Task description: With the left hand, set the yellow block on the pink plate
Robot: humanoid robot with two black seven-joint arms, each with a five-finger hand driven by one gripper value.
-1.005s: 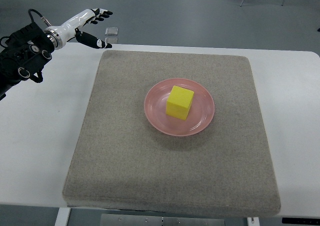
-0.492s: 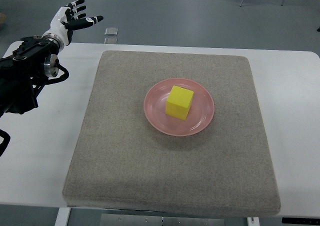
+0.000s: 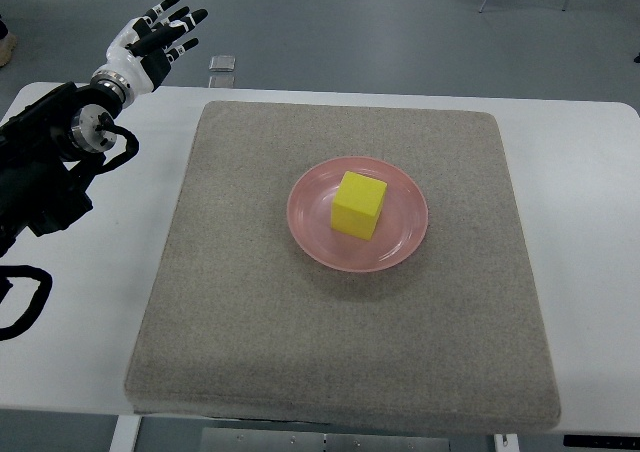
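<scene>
A: Since we start at the left edge of the frame, what shows there first?

B: The robot's left arm point(image 3: 50, 167), a black jointed thing that enters from the left edge and runs up toward the upper left corner. At its end is the left hand point(image 3: 148, 44), white with dark fingertips, held past the far edge of the white table point(image 3: 90, 312).

A: Is it holding anything?

B: No. The fingers point(image 3: 172, 22) are spread and stretched out, with nothing between them. The hand is well apart from everything the task concerns.

A: And moving toward the middle?

B: A large grey mat point(image 3: 250, 352) covers most of the table. Near its centre sits the pink plate point(image 3: 312, 230), and the yellow block point(image 3: 359, 204) rests squarely inside the plate, upright on one face, clear of the rim all round.

A: So how far along would you say the task is?

B: I judge it done, in its main part. The block lies on the plate and the hand has no hold of it. Nothing is left that I can see, except perhaps for the arm to go to a rest position.

A: Anything on the right side of the frame?

B: Only more mat and bare table. The right arm is not in view. On the floor in the upper part, just beyond the table's far edge, lies a small grey object point(image 3: 222, 63); I cannot tell what it is.
</scene>
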